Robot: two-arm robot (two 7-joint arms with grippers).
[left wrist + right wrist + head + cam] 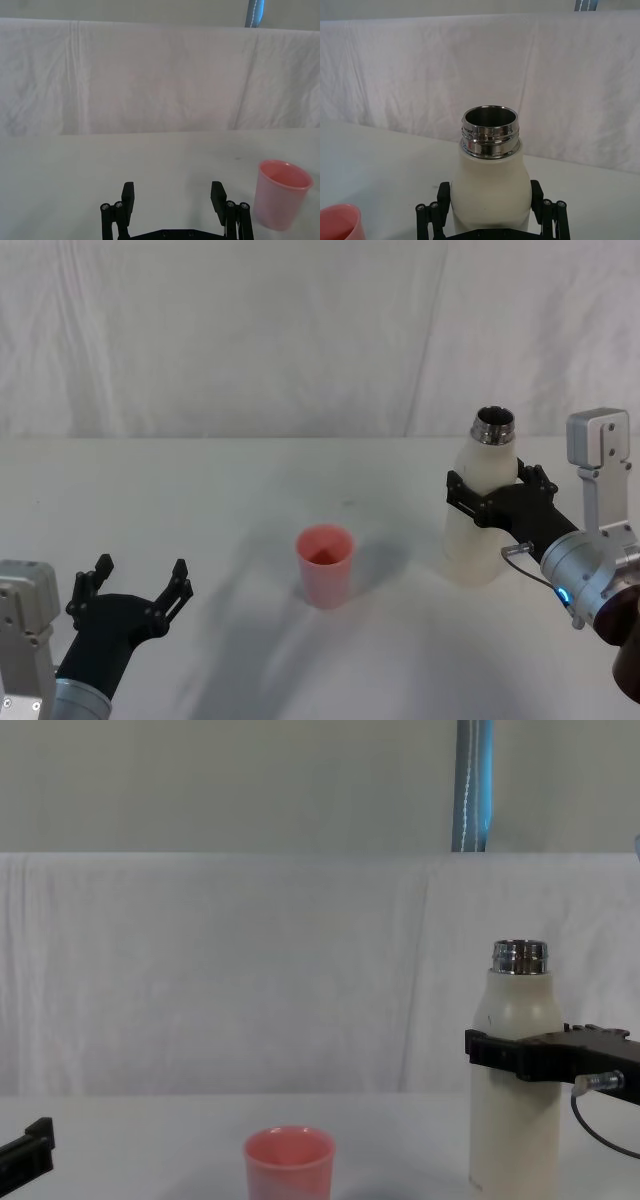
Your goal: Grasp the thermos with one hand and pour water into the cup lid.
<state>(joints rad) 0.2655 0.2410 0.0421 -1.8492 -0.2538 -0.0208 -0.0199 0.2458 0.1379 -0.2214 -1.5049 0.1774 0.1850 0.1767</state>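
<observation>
- The thermos [478, 510] stands upright on the desk [200, 500], between the right gripper's [492, 490] open fingers [459, 492], which sit around its cream body about halfway up, below the rounded shoulder.
- In the right wrist view a finger sits on each side of the thermos, so the gripper looks centred; that should keep it from twisting when tipped.
- Gripping the middle and not the neck [490, 131] will leave the open steel mouth free and well above the fingers, which suits pouring.
- The thermos base looks to rest on the desk, or nearly so; I cannot tell whether it is lifted at all. My reading is that the grasp is not yet made and the pour not begun.
- The cup [325, 565] stands upright on the desk, well apart from the right fingers, off toward the left arm's side, mouth up and ready to receive.
- It lies between the two grippers, nearer the thermos, so the right arm would need to carry the thermos across before tilting.
- The left gripper [138, 583] hovers low over the desk with its fingers spread wide and holding nothing; the cup is near them, off to the side toward the thermos, untouched.
- It seems idle, leaving the pour to one arm.
</observation>
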